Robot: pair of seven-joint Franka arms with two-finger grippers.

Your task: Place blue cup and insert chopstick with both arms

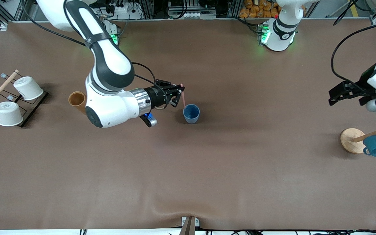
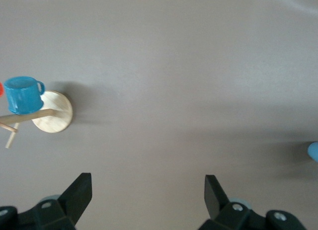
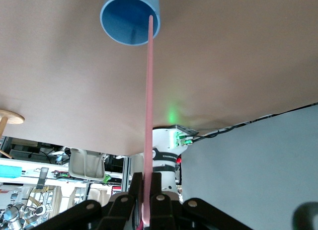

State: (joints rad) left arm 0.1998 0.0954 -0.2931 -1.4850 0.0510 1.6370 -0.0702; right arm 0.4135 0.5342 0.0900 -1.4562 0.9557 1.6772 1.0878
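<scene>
Blue cup (image 1: 191,113) stood upright mid-table, nearer the camera than the right gripper (image 1: 176,94). That gripper hung just above and beside it, fingers clamped on the chopstick (image 1: 183,97), whose lower tip sat at the cup's rim. Left gripper (image 1: 339,95) waited over the left arm's end, jaws wide, empty.
</scene>
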